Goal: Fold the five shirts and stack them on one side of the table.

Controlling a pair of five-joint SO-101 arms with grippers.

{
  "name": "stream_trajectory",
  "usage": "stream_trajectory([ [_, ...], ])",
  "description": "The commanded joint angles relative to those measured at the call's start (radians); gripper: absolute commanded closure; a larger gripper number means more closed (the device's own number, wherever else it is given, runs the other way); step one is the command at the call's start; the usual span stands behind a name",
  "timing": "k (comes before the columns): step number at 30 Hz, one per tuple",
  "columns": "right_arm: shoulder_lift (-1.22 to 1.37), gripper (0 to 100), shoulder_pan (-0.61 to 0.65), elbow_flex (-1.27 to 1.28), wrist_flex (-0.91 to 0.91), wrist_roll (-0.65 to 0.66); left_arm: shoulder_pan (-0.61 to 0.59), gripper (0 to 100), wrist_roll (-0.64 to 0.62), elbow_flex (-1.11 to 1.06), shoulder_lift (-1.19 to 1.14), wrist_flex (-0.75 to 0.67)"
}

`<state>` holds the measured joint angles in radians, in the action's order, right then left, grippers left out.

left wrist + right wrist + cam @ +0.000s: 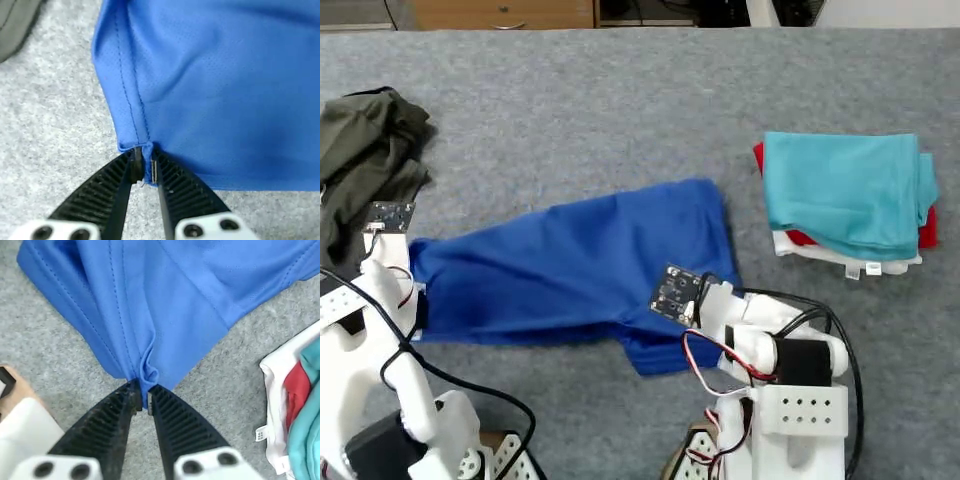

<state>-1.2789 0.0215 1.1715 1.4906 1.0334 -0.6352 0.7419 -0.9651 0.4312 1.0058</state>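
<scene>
My left gripper is closed down on a hemmed corner of the blue shirt, the black ribbed jaws nearly meeting with only the doubled edge of cloth between them. My right gripper is pinched just as tight on a small bunched fold at another edge of the same shirt, where the stitched seams run together. The shirt lies spread across the middle of the grey table, stretched between my two arms, with one end by my left arm and a sleeve flap lying on the table beside my right. Off past my right arm, well apart from the blue cloth, sits a folded stack: the teal shirt on top, the red shirt showing under it at the edges, and the white shirt at the bottom. At the far left the dark olive shirt lies crumpled, near the blue shirt's left end.
</scene>
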Motion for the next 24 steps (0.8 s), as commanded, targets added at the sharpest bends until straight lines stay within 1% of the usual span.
stream_trajectory([
  [1, -0.007, 99.6, -0.010, 0.002, 0.006, 0.012, -0.006, 98, 0.005, 0.002, 0.031, 0.012],
  [4, -0.007, 99.2, -0.008, 0.001, 0.006, 0.009, -0.008, 98, 0.005, 0.000, 0.039, 0.014],
  [6, -0.007, 95.7, -0.012, -0.007, 0.006, 0.000, -0.015, 95, 0.003, 0.008, 0.041, 0.014],
  [9, -0.008, 82.1, -0.012, -0.035, 0.006, -0.034, -0.020, 86, -0.002, 0.034, 0.041, 0.043],
  [11, -0.008, 73.5, -0.008, -0.065, 0.008, -0.031, -0.029, 85, -0.002, 0.075, 0.041, 0.089],
  [13, -0.007, 68.7, -0.007, -0.101, 0.008, -0.032, -0.032, 85, -0.002, 0.129, 0.041, 0.141],
  [16, 0.004, 72.9, -0.005, -0.159, 0.000, -0.049, -0.034, 85, -0.002, 0.230, 0.041, 0.238],
  [17, 0.005, 76.1, 0.005, -0.174, -0.017, -0.080, -0.031, 86, -0.002, 0.278, 0.041, 0.276],
  [19, 0.027, 85.9, 0.065, -0.196, -0.054, -0.155, -0.020, 89, -0.023, 0.382, 0.041, 0.339],
  [21, 0.088, 98.3, 0.157, -0.199, -0.106, -0.238, 0.028, 95, -0.129, 0.466, 0.039, 0.367],
  [22, 0.139, 99.8, 0.216, -0.194, -0.141, -0.278, 0.057, 99, -0.196, 0.497, 0.033, 0.370],
  [24, 0.272, 96.6, 0.314, -0.197, -0.213, -0.362, 0.137, 97, -0.324, 0.514, 0.030, 0.353],
])
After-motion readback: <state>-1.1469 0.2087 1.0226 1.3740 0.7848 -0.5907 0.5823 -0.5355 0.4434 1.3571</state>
